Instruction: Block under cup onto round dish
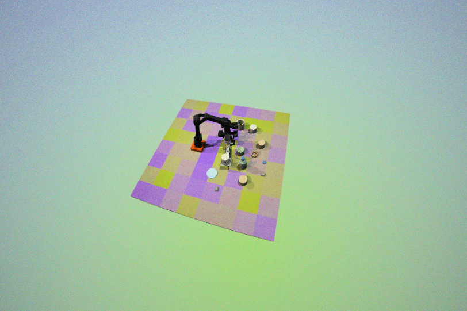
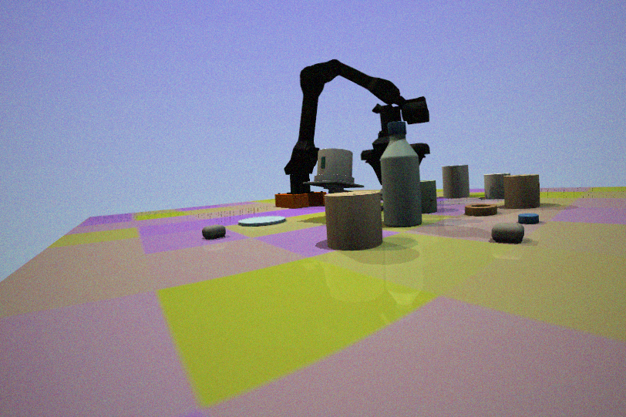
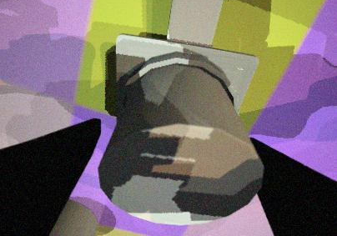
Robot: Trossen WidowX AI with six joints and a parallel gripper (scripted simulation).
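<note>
My gripper [image 1: 228, 140] [image 3: 174, 135] is open and points down, with one finger on each side of the cup [image 3: 208, 107] on the balance's far end. Nothing is gripped; I cannot tell whether the fingers touch the cup. The other cup [image 1: 225, 158] [image 2: 334, 164], whitish with a teal mark, stands upright on the near end, raised above the mat. The balance beam [image 1: 228, 150] [image 3: 197, 13] joins the two ends. The pale blue round dish [image 1: 211, 173] [image 2: 262, 220] lies flat near that other cup, with nothing on it. The block is not visible.
A bottle [image 1: 242, 164] [image 2: 400, 194] and a green cylinder [image 1: 240, 150] [image 2: 429, 197] stand beside the balance. A tan cylinder [image 1: 242, 180] [image 2: 353, 220] stands nearer the exterior camera. A grey open container [image 1: 240, 123] [image 2: 455, 182] stands beyond the gripper. A brown ring [image 1: 252, 154] lies right of the green cylinder.
</note>
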